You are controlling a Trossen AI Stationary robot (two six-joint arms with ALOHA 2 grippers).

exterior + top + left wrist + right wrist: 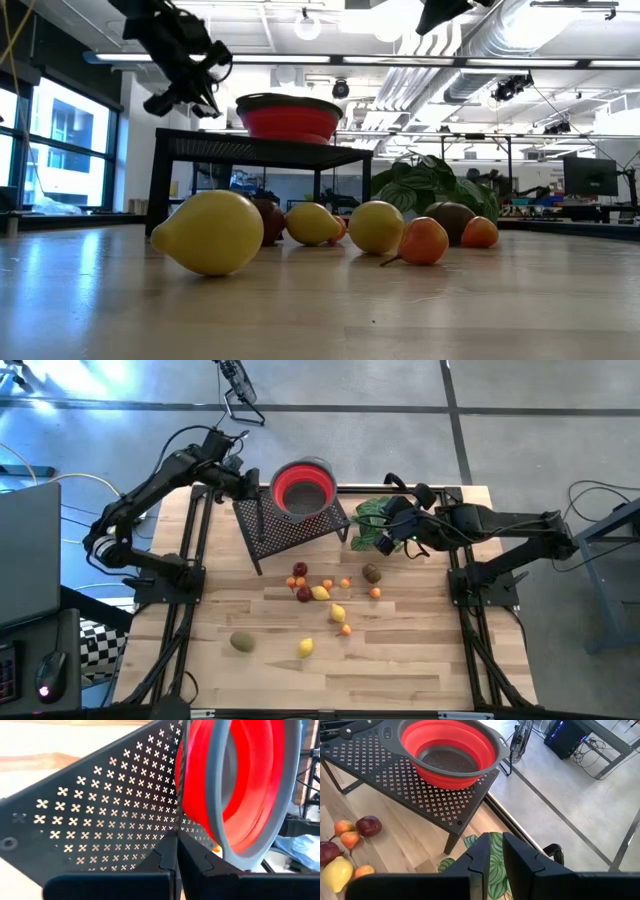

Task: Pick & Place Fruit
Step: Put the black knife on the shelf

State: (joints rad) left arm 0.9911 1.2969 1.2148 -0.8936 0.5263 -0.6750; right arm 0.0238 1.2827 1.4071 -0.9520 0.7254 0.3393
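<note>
Red colander (304, 488) on black perforated rack (285, 528); leafy plant (371, 520) beside.

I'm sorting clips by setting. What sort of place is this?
Most likely a robotics lab or workshop: two arms mounted at a wooden table, exposed ceiling ducts overhead, and computer monitors on desks behind.

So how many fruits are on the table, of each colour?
Counted from the high view:
yellow lemons: 3
small orange fruits: 6 (two sit close together, so this count is less sure)
dark red fruits: 2
brownish-green kiwis: 2
Total: 13
</note>
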